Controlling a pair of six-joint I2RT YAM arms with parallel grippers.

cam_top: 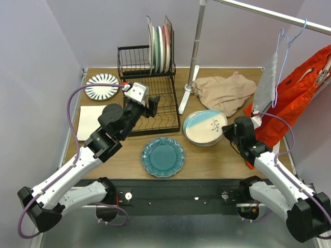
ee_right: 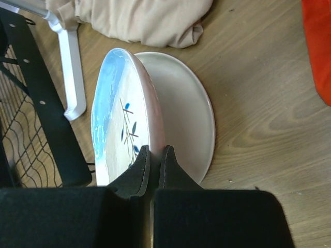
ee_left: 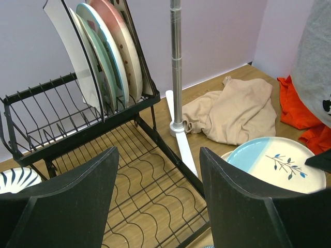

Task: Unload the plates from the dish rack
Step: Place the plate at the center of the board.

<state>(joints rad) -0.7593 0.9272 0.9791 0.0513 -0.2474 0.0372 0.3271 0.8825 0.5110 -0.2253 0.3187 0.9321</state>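
What crowds the work is the silver metal pole of the clothes rail (cam_top: 195, 49). It stands just beside the right end of the black wire two-tier dish rack (cam_top: 168, 103). Its white foot (cam_top: 183, 101) lies on the wooden desk (cam_top: 207, 160) between the rack and the plate stack on the right. A crumpled beige cloth (cam_top: 225, 92) is heaped behind that stack. An orange garment (cam_top: 302, 85) and a grey one on a wire hanger (cam_top: 267, 82) hang from the rail near my right arm.

The rack's upper slotted basket holds the upright plates (cam_top: 159, 44), several on edge and packed at its right end. White, pale green and pink ones show in the left wrist view. My left fingers (ee_left: 67, 206) stand wide apart, holding nothing, above the lower tray of wavy dividers (ee_left: 150, 181).

Flat on the desk are a white plate with dark radial stripes (cam_top: 102, 86) left of the rack and a scalloped teal plate (cam_top: 163, 156) in front of it. There is also a pale square flat piece (cam_top: 90, 121) at the left edge, and I cannot tell what it is. My right fingers (ee_right: 137, 173) are pinched tight on the rim of the cream-and-blue plate (ee_right: 119, 113), round ceramic with a painted twig. It is tilted up off a plain white plate (ee_right: 191, 113) beneath it.
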